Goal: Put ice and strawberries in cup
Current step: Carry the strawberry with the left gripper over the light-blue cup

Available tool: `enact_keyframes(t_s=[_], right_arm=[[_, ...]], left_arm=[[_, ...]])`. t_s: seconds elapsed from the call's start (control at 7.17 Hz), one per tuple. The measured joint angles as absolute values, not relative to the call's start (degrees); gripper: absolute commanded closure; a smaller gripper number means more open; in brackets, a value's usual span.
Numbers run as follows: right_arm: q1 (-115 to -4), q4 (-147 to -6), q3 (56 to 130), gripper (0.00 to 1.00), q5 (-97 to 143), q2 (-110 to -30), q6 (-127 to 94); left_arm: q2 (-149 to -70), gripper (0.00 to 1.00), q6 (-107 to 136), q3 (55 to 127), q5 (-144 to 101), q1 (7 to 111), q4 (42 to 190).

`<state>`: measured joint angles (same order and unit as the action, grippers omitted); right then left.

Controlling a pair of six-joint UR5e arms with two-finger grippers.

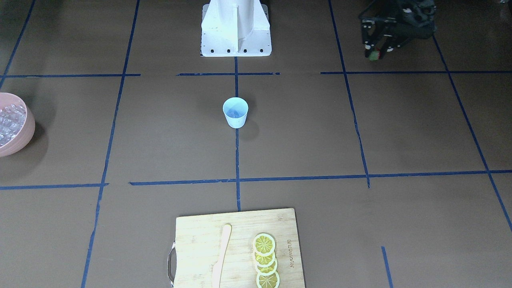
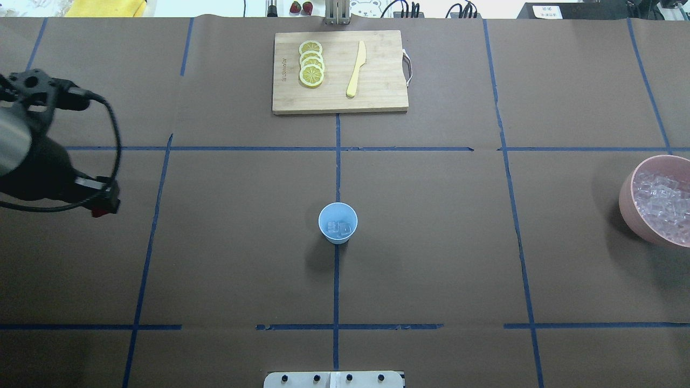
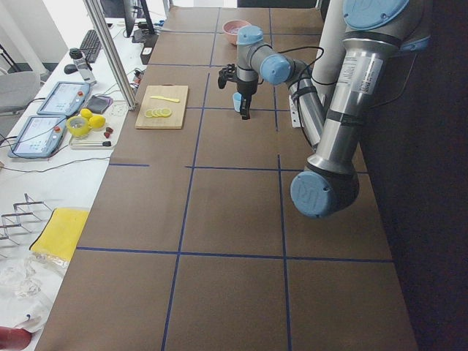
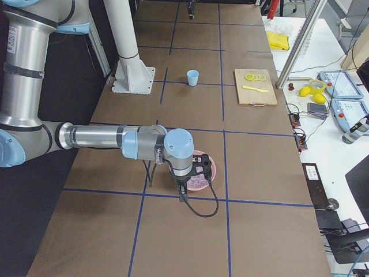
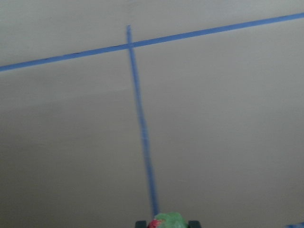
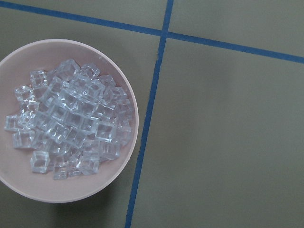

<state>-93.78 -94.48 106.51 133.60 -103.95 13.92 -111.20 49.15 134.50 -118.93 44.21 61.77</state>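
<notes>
The light-blue cup (image 2: 338,222) stands upright at the table's middle, also in the front view (image 1: 235,113), with a few ice cubes (image 2: 341,229) inside. My left gripper (image 1: 375,53) hangs above the table far to the cup's left, shut on the small red strawberry (image 1: 373,55) with a green top, which shows between the fingertips in the left wrist view (image 5: 166,222). More ice (image 6: 71,118) fills the pink bowl (image 6: 121,175). My right gripper (image 4: 183,189) hovers over that bowl in the right side view; it is wide open.
A wooden cutting board (image 2: 377,94) at the far middle carries lemon slices (image 2: 311,63) and a yellow knife (image 2: 356,69). The pink bowl (image 2: 628,202) sits at the table's right edge. Two more strawberries (image 2: 301,7) lie beyond the table's far edge.
</notes>
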Motion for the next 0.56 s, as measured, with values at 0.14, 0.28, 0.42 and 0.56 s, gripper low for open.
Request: enact_keyframes(t_s=[0.14, 0.28, 0.42, 0.56], right_arm=[[-93.78, -94.48, 106.47, 0.01, 133.60, -103.92, 13.90], [-93.78, -94.48, 106.45, 0.01, 133.59, -103.90, 13.87], [-93.78, -94.48, 106.42, 0.01, 133.59, -103.89, 13.83], [-93.78, -94.48, 106.38, 0.01, 133.59, -103.89, 13.81]], left_arm=[[-119.13, 0.95, 55.37, 130.06, -116.85, 40.47, 59.37], [-126.98, 0.95, 61.67, 123.68, -114.56, 37.08, 58.97], [-133.11, 0.92, 67.70, 116.88, -112.50, 34.31, 61.19], [-136.41, 0.92, 72.25, 111.35, -110.86, 32.75, 65.14]])
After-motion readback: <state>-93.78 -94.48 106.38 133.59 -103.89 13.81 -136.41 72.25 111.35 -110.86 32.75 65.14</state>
